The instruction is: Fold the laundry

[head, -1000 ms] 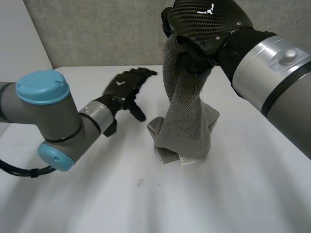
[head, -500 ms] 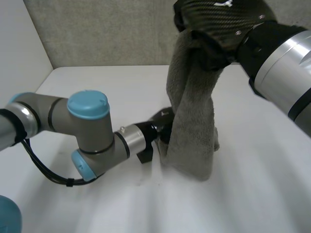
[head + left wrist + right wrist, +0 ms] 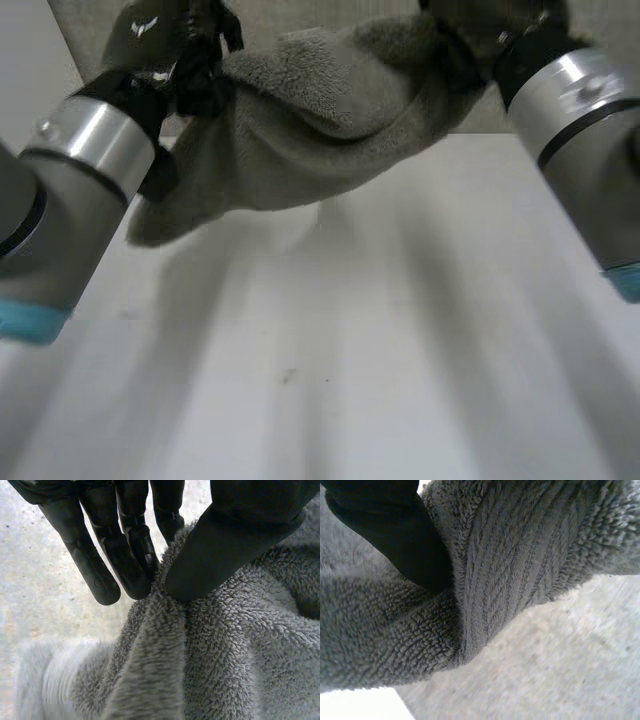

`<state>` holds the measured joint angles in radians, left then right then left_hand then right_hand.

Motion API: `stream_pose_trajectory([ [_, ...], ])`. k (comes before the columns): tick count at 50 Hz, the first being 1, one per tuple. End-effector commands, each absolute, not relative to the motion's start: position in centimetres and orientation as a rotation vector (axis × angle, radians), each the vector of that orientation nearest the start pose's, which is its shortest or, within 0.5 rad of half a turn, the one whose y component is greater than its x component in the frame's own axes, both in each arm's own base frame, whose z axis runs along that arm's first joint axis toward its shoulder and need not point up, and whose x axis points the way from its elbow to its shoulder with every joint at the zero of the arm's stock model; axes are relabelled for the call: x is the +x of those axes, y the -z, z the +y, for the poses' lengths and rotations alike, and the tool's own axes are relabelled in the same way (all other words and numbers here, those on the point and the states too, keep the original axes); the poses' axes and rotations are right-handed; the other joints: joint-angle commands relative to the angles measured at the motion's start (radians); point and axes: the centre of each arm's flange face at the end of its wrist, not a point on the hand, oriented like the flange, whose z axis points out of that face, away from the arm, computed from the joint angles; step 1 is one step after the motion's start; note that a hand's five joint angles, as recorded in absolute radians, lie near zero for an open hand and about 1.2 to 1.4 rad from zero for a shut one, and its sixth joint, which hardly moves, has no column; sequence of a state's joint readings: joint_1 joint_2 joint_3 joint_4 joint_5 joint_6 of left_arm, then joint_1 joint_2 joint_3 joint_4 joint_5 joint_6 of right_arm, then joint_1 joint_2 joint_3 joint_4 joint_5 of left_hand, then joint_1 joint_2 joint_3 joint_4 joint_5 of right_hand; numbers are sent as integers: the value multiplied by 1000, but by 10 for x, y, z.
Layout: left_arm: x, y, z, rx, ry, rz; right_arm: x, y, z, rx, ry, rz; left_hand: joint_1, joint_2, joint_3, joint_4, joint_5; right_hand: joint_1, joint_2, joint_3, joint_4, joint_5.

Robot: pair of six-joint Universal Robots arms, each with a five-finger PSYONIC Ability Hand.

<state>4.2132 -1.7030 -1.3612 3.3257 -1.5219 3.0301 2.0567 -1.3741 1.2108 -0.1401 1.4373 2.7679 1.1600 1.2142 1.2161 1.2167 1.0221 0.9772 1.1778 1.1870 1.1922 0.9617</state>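
We see a grey towel (image 3: 320,130) hanging in the air above the white table (image 3: 350,380). It is stretched between both hands and sags in the middle, with one loose end drooping below the left hand (image 3: 165,50). We judge the folding barely begun: nothing lies flat and no crease is made, so spreading and folding remain. The left hand, raised high, pinches an edge between thumb and fingers. The right hand (image 3: 495,28), equally high, clamps a bunched end.
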Motion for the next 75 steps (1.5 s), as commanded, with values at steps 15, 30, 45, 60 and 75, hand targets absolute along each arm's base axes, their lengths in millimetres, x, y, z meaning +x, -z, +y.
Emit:
stream_pose_trajectory([
  [15, -308, -149, -158, -813, -1596, -2202, 300, -201, -264, -1247, 1738, 2142, -318, -372, -374, -375, -355, 419, 218, 209, 204, 260],
  [30, -289, -209, -210, -600, -1845, -2104, 278, -225, -263, -1188, 1865, 2052, -450, -505, -506, -507, -487, 419, 218, 209, 204, 260],
  [45, -277, -212, -253, -623, -1773, -2110, 271, -290, -239, -1146, 2092, 1837, -530, -584, -586, -586, -566, 419, 218, 209, 204, 260],
  [60, -259, -184, -282, -646, -1622, -2271, 269, -293, -236, -1154, 2115, 1820, -597, -651, -653, -654, -634, 419, 218, 209, 204, 260],
  [75, -244, -198, -240, -695, -1501, -2371, 272, -274, -243, -1174, 2057, 1871, -676, -731, -733, -733, -713, 419, 218, 209, 204, 260],
])
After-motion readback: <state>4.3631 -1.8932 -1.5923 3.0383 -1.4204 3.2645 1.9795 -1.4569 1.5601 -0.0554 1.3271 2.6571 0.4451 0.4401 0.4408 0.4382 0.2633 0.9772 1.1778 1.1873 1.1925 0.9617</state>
